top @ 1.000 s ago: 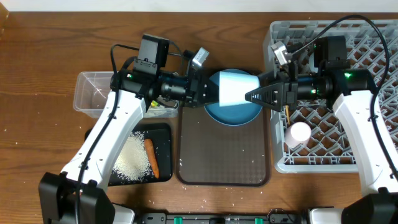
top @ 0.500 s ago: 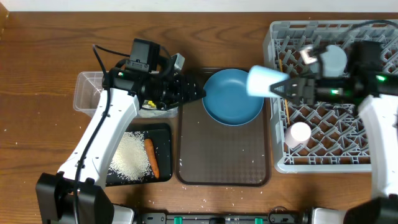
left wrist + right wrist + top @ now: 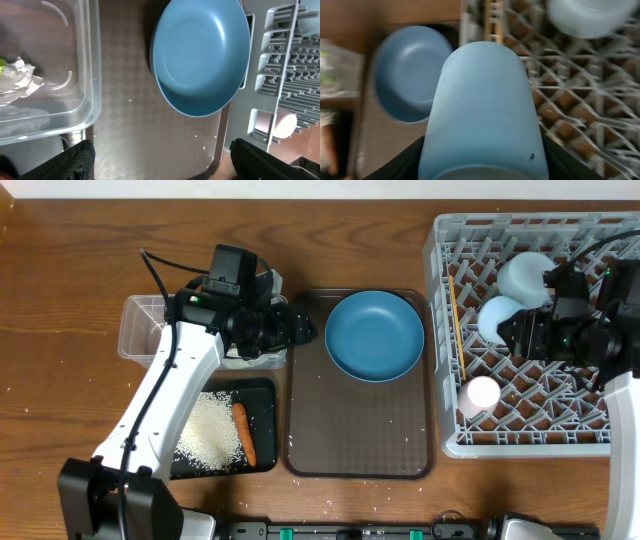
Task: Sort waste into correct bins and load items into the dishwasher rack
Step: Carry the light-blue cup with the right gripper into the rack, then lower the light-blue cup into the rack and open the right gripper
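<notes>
The left end effector (image 3: 300,330) is released: in the left wrist view its two fingers (image 3: 75,160) stand wide apart with nothing between them. It sits above the left edge of the brown serving tray (image 3: 360,440), between the clear tub (image 3: 140,330) and the blue plate (image 3: 375,335). The plate rests on the far part of the serving tray. The tub holds the crumpled tissue (image 3: 17,77). The black tray (image 3: 262,395) lies on the worktop (image 3: 80,260) just in front of the tub and holds the rice grains (image 3: 210,430) with the carrot (image 3: 243,432) beside them. The right end effector (image 3: 510,328) is clenched on the light-blue cup (image 3: 485,110), gripping it by its sides above the dishwasher rack (image 3: 445,435). Whether the cup touches the pegs cannot be determined. Within the rack, the pale blue bowl (image 3: 525,275) sits just behind the held cup, the pinkish-white cup (image 3: 482,393) stands near the front left corner, and the chopsticks (image 3: 457,325) lie along the left side.
</notes>
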Tool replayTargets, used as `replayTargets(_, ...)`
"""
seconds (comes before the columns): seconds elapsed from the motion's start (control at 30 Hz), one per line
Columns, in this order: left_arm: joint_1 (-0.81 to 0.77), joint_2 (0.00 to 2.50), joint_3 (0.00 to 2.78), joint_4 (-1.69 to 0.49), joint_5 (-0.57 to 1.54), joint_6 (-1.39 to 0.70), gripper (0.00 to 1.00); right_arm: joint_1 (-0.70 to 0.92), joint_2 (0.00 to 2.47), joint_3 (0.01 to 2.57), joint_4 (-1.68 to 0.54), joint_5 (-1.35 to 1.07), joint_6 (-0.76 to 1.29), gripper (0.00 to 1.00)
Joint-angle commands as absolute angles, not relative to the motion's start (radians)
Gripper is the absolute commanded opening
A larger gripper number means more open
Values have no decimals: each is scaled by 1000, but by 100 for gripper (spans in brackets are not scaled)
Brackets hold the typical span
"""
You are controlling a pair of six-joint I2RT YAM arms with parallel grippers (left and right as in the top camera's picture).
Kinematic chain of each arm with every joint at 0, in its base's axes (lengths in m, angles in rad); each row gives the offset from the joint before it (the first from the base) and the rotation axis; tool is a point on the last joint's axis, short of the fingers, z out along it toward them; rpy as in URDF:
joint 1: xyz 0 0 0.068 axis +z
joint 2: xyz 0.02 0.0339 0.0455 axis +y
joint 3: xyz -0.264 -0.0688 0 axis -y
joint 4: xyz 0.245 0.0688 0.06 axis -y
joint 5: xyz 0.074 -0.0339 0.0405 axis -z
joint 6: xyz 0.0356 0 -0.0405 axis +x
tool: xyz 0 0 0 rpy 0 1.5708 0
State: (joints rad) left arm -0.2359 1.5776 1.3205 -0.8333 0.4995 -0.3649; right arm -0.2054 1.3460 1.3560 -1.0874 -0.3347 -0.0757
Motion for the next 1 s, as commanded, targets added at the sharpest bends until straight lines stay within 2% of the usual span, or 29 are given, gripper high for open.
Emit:
replayTargets(0.0,-235,1576,1325,-837,474,-355,89,-186,1384,1341,-1076,-240,-49,46)
replayTargets(0.43,-235,1576,1325,-836,474,-355,89,-152,1560,1324,-1002,-243,-49,46)
replayTargets(0.97,-235,1576,1325,-836,473,-355,90,-108,1622,1320,-975,-240,-49,50)
